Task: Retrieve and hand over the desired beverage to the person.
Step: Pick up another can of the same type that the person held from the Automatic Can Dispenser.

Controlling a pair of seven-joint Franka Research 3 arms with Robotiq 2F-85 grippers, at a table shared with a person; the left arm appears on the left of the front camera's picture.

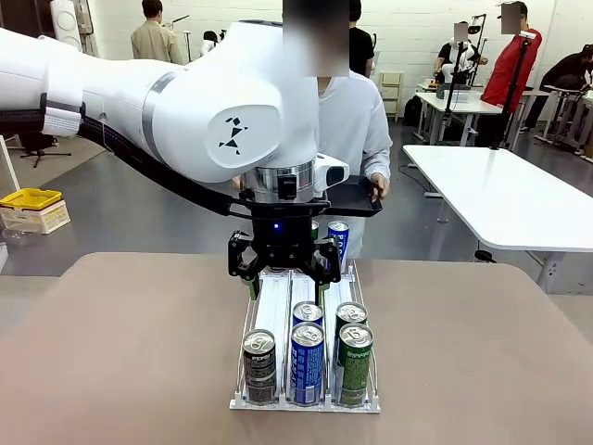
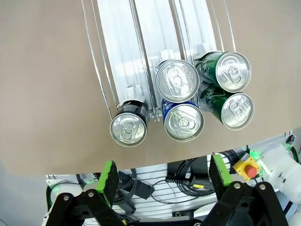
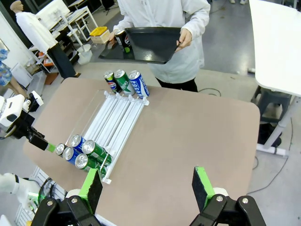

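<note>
**Overhead, the left gripper hung spread above the can rack**

The left arm reached in from the side and across the middle of the table, with its wrist turned straight down. The left gripper's green pads stood wide apart with nothing between them. The right gripper was held high over the table and tilted toward its far side, its jaws likewise spread and empty.

Directly beneath the left gripper lay the rack, a wire-sided frame of three white lanes. At the end of the rack on the robot's side of the gripper, five cans stood upright. A dark can stood alone in one outer lane. Two blue cans stood one behind the other in the middle lane, and two green cans stood likewise in the other outer lane. At the end beyond the gripper, three more cans stood side by side.

Farther beyond the gripper, at the table's far edge, the person held a black tray. A single can rested on the tray. In the front view the tray showed just behind the left wrist.
</note>
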